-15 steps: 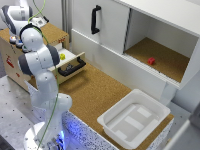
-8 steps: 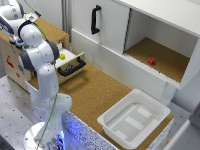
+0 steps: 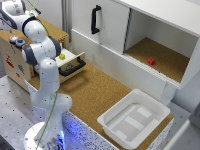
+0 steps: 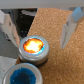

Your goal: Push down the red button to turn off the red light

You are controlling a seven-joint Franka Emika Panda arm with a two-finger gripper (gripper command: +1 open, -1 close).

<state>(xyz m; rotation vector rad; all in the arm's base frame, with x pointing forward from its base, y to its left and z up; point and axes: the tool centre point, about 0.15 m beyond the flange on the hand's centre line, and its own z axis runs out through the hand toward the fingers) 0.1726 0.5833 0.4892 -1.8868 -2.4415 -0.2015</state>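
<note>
My arm has swung toward the exterior view's upper left since a second ago. My gripper (image 4: 70, 25) hangs over the lit red button (image 4: 33, 47); it is fully open. The blue button (image 4: 22, 76) sits just beside the red one; the white tray (image 3: 134, 120) lies lower right.

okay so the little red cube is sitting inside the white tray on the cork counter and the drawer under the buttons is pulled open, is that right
Not quite. The red cube is not in the white tray; it sits inside the open cabinet compartment, as the exterior view shows. The tray looks empty. The rest holds: the tray rests on the cork counter, and the drawer is pulled open.
</note>
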